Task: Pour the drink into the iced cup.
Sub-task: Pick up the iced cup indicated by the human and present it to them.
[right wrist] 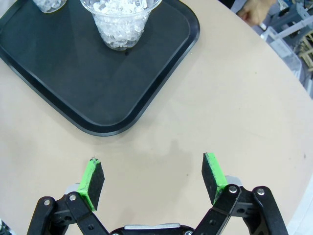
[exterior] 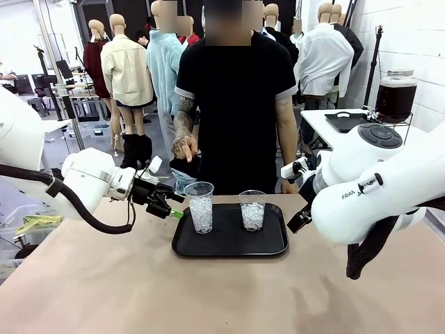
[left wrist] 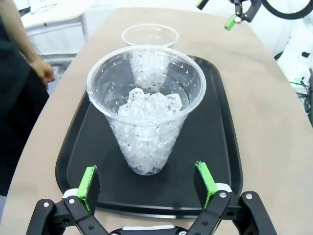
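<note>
Left gripper, spread wide and empty, squares up to the left iced cup, presumably to grasp it. Right gripper, equally wide and empty, hovers beside the tray.

Bright, even overhead indoor light. Arm shadows on the tan table are faint and soft-edged. The black tray shows pale, dull reflections; ice in the cup glints. Wide-angle wrist views bow the tray's edges, and the fingers look slightly soft. The far-left background is overexposed.
</note>
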You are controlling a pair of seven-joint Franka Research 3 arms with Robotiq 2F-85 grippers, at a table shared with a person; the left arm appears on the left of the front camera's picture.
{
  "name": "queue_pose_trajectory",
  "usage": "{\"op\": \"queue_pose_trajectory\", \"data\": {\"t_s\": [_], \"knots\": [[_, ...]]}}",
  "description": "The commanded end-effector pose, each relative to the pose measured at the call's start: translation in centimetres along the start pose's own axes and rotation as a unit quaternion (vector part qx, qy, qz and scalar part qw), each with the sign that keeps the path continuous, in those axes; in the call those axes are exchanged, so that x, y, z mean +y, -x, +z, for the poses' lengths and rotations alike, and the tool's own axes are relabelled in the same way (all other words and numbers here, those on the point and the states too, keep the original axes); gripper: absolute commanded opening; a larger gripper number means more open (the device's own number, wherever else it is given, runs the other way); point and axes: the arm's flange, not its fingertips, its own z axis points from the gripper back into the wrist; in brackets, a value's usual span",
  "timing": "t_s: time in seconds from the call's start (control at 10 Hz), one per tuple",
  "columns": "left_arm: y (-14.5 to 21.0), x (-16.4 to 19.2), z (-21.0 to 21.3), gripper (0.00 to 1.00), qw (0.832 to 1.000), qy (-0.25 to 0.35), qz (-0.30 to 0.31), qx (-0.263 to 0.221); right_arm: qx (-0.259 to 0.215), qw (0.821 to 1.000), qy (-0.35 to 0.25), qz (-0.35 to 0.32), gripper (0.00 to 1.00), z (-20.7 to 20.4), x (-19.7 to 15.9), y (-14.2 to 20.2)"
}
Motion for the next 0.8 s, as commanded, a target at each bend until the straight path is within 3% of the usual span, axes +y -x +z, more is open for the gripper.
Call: {"op": "queue_pose_trajectory", "data": {"t_s": [0.0, 0.7], "knots": [[0.3, 1.3, -0.9, 1.0, 0.999, 0.003, 0.011, -0.033, 0.0, 1.0, 0.0, 0.0, 1.0, 0.0, 0.0, 0.0], [0.5, 2.2, -3.4, 1.0, 0.997, 0.03, 0.02, -0.065, 0.0, 1.0, 0.0, 0.0, 1.0, 0.0, 0.0, 0.0]]}}
